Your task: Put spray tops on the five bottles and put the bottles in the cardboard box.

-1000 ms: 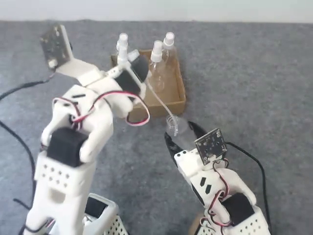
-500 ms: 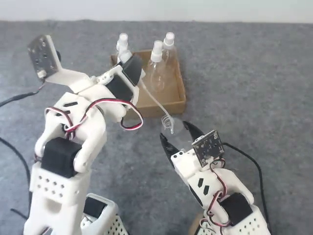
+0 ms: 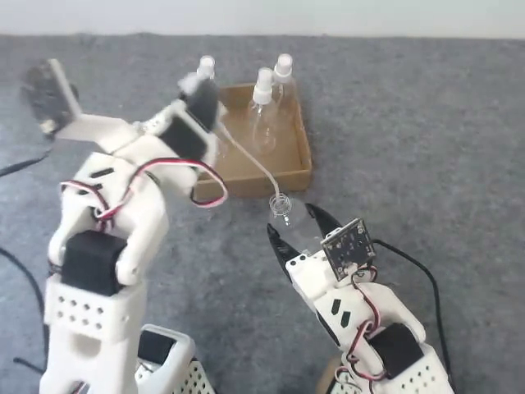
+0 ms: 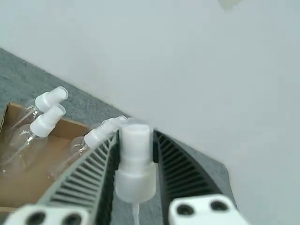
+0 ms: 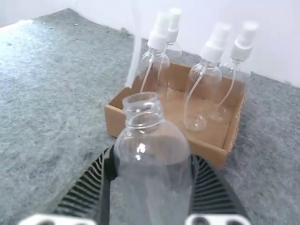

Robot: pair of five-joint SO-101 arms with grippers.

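A white plastic spray top (image 4: 135, 164) is pinched by the left end effector (image 4: 136, 140). A clear uncapped bottle (image 5: 151, 140) is clamped upright by the right end effector (image 5: 152, 161), near the brown cardboard box (image 3: 299, 176) holding four capped bottles (image 5: 201, 89).

Seen from above, the left arm (image 3: 123, 205), toward 9 o'clock, is built of white printed shells with boxy black motors (image 3: 89, 261) at the joints. Looped red, white and black wires (image 3: 176, 168) run along it, and its base (image 3: 82, 316) is dotted with round holes. A grey board (image 3: 49, 97) sits at 10 o'clock.

The right arm (image 3: 361, 316), toward 5 o'clock, has the same white shells, a square circuit board (image 3: 349, 244), red-and-white wires (image 3: 373, 308) and a black cable (image 3: 414, 258).

The left end effector (image 4: 136, 136) and the right end effector (image 5: 152, 159) have dark ribbed fingers (image 4: 84, 173) on white mounts with paired screw holes (image 4: 200, 206).
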